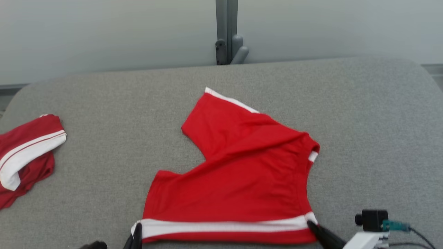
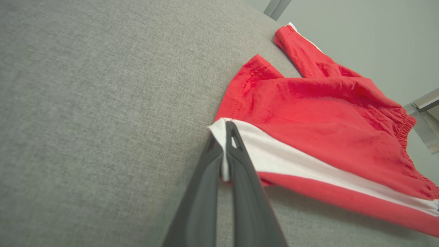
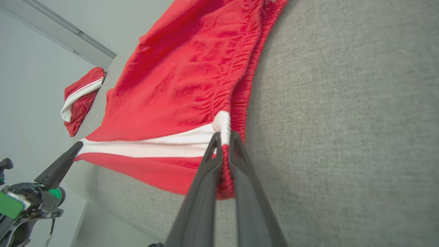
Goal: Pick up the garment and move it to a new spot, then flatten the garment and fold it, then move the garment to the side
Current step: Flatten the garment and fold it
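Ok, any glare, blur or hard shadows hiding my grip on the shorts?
Head view: even soft light, no glare on the red shorts, slightly soft overall. Left wrist view: sharp where the left end effector pinches the white stripe, wide-angle stretch toward the edges. Right wrist view: right end effector crisp on the waistband corner, only a faint shadow under the fabric edge.

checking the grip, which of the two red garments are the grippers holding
The bright red shorts in the middle: left gripper and right gripper pinch its white-striped near corners. The darker red garment lies bunched at the far left, untouched.
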Motion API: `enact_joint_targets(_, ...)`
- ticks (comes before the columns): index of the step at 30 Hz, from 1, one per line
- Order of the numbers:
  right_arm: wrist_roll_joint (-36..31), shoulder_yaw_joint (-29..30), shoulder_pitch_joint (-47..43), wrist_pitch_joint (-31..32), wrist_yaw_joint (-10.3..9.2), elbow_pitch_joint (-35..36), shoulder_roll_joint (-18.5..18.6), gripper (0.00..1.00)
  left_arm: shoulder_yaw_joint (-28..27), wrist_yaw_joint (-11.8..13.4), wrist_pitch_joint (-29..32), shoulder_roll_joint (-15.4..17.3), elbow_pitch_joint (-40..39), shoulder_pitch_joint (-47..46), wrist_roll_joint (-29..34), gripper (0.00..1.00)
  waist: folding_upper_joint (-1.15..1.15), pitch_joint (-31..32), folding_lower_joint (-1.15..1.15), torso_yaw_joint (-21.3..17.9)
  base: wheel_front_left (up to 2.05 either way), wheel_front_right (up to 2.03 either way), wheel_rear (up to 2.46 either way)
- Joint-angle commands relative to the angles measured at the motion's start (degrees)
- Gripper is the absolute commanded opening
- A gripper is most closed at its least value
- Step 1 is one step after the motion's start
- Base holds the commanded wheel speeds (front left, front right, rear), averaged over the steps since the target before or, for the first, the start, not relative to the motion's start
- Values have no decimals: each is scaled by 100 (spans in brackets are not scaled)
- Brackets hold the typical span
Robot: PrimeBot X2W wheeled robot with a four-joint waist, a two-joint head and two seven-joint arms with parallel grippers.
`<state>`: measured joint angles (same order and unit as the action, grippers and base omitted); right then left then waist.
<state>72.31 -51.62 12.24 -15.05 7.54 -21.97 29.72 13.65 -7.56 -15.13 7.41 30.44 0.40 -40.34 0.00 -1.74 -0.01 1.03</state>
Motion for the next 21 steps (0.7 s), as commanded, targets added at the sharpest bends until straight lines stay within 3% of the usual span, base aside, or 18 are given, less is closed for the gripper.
enact_joint_targets(1,-84,-129,-346,-14,-10,33,41,0,44,14,-1,0,-22,266,42,0,0,735,1,-31,0,0,0)
enact_joint_targets(4,-102,-437,-642,-15,-9,111,152,0,-8,14,-1,12,-37,525,17,0,0,853,1,-39,0,0,0)
enact_joint_targets(10,41,-419,-858,-15,-9,431,310,0,-111,14,-1,35,-346,680,4,0,0,849,1,-137,0,0,0)
enact_joint_targets(15,223,558,-1001,-16,-10,1060,225,0,-280,14,-1,197,-1090,282,54,0,0,690,1,-267,0,0,0)
enact_joint_targets(21,317,1595,-1130,-16,-8,1571,-86,0,516,14,0,552,-1175,-780,82,0,0,378,1,-487,0,0,0)
